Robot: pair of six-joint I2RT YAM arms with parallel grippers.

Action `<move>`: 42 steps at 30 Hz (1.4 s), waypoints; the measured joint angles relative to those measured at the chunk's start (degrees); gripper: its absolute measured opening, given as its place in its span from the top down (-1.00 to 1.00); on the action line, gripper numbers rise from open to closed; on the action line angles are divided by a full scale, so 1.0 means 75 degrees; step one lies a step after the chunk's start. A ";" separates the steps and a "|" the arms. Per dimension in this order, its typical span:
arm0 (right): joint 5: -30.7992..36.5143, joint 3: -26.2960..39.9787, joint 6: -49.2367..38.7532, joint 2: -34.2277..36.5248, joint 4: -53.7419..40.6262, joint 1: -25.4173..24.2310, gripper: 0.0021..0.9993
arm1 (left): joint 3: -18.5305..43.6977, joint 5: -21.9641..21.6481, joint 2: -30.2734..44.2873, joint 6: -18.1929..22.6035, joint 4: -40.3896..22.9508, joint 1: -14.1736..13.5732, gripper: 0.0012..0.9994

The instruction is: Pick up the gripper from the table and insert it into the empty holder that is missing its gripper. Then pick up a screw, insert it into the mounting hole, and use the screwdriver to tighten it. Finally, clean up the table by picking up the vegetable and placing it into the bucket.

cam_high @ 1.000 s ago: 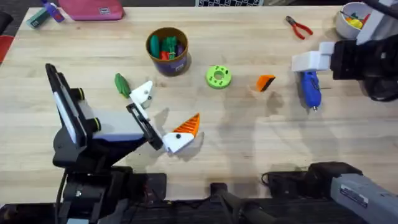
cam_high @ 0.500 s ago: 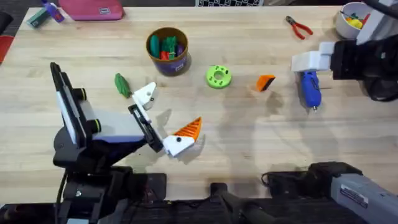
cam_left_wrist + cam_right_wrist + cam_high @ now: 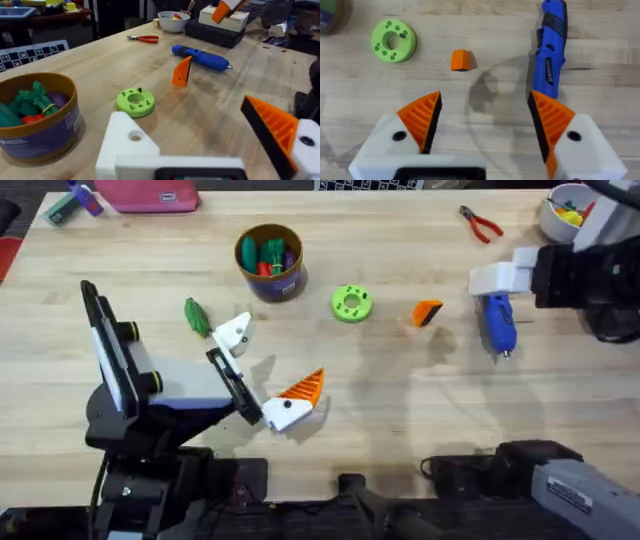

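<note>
Gripper [image 3: 427, 312], the loose orange wedge, lies toward the surface's far right beside the screwdriver [image 3: 497, 323], so we should bring the right tool [image 3: 485, 127], spread and grasping nothing, squarely over its sides before clenching.

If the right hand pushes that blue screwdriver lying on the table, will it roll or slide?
The screwdriver is a thick cylinder lying on its side, so a sideways nudge would probably roll it. Its body looks like hard, rigid plastic, so it likely won't flex. Pushed along its length across the table, it should slide instead.
</note>
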 joint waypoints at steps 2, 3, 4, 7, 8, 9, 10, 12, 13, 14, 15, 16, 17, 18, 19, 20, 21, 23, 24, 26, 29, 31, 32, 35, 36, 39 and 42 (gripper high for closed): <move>0.0000 0.0000 0.0000 0.0000 0.0016 0.0000 -0.99 | 0.0000 0.0000 -0.0002 0.0000 0.0000 0.0000 -0.97; 0.0000 0.0000 0.0000 0.0000 0.0059 0.0000 -0.99 | 0.0000 0.0000 -0.0003 0.0000 0.0000 0.0000 -0.97; 0.0000 0.0000 0.0000 0.0002 0.0101 0.0000 -0.99 | -0.0001 0.0000 0.0000 0.0000 0.0003 0.0000 -0.97; 0.0000 0.0002 0.0001 0.0000 0.0089 0.0000 -0.99 | 0.0000 0.0000 -0.0003 0.0000 0.0000 0.0000 -0.97; 0.0000 0.0001 0.0003 0.0000 0.0075 0.0000 -0.99 | 0.0000 0.0001 -0.0003 0.0000 0.0000 0.0000 -0.98; 0.0000 0.0003 0.0003 0.0003 0.0048 0.0000 -0.99 | 0.0000 0.0000 0.0000 0.0000 0.0003 0.0000 -0.97; 0.0000 0.0038 0.0003 0.0050 -0.0066 0.0004 -0.99 | 0.0000 0.0000 -0.0002 0.0000 0.0000 0.0000 -0.97; 0.0001 0.0275 0.0007 0.0331 -0.0463 0.0085 -0.99 | 0.0000 0.0001 0.0000 0.0000 0.0002 0.0000 -0.97; 0.0000 0.0449 0.0009 0.0568 -0.0641 0.0169 -0.99 | 0.0000 0.0003 -0.0003 0.0000 0.0000 0.0000 -0.97; 0.0000 0.0638 0.0010 0.0816 -0.0791 0.0252 -0.99 | 0.0000 0.0002 0.0000 0.0000 0.0000 0.0000 -0.97; 0.0001 0.0894 0.0013 0.1152 -0.0939 0.0356 -0.99 | 0.0000 0.0003 -0.0002 0.0000 0.0000 0.0000 -0.97; 0.0003 0.1154 0.0020 0.1497 -0.1008 0.0477 -0.99 | 0.0000 0.0003 -0.0003 0.0000 0.0000 0.0000 -0.97; 0.0002 0.1408 0.0023 0.1833 -0.1076 0.0593 -0.99 | 0.0000 0.0003 -0.0001 0.0000 0.0001 0.0000 -0.97; 0.0000 0.1676 0.0023 0.2182 -0.1153 0.0724 -0.99 | -0.0001 0.0003 -0.0001 0.0000 0.0000 0.0000 -0.97; 0.0000 0.1926 0.0026 0.2499 -0.1235 0.0845 -0.99 | 0.0000 0.0003 0.0000 0.0000 0.0000 0.0000 -0.97; 0.0000 0.2109 0.0027 0.2766 -0.1256 0.0943 -0.99 | 0.0000 0.0003 0.0000 0.0000 0.0000 0.0000 -0.98; 0.0000 0.2307 0.0029 0.3073 -0.1255 0.1052 -0.99 | -0.0002 0.0003 0.0000 0.0000 0.0000 0.0000 -0.98; -0.0003 0.2537 0.0029 0.3564 -0.1250 0.1187 -0.96 | 0.0000 0.0003 0.0000 0.0000 0.0000 0.0000 -0.97; -0.0003 0.2584 0.0031 0.3788 -0.1251 0.1223 -0.91 | -0.0003 0.0003 -0.0001 0.0000 0.0000 0.0000 -0.97; -0.0003 0.2600 0.0032 0.4216 -0.1285 0.1239 -0.85 | 0.0000 0.0003 0.0000 0.0000 0.0000 0.0000 -0.97; -0.0003 0.2600 0.0017 0.4706 -0.1279 0.1236 -0.83 | 0.0000 0.0003 -0.0003 0.0000 0.0000 0.0000 -0.97; -0.0003 0.2600 -0.0034 0.4921 -0.1279 0.1239 -0.81 | -0.0002 0.0003 -0.0002 0.0000 0.0000 0.0000 -0.97; -0.0003 0.2600 -0.0061 0.4996 -0.1277 0.1250 -0.80 | -0.0002 0.0003 -0.0003 0.0000 0.0000 0.0000 -0.98; -0.0002 0.2532 -0.0107 0.5074 -0.1138 0.1310 -0.73 | -0.0003 0.0003 -0.0001 0.0000 0.0000 0.0000 -0.97; -0.0003 0.2463 -0.0120 0.5071 -0.1030 0.1338 -0.72 | -0.0003 0.0003 0.0000 0.0000 0.0000 0.0000 -0.97; -0.0003 0.2152 -0.0119 0.5071 -0.0666 0.1387 -0.72 | 0.0000 0.0003 -0.0003 0.0000 0.0000 0.0000 -0.97; 0.0000 0.1863 -0.0122 0.5074 -0.0557 0.1393 -0.69 | 0.0000 0.0003 0.0000 0.0000 0.0000 0.0000 -0.97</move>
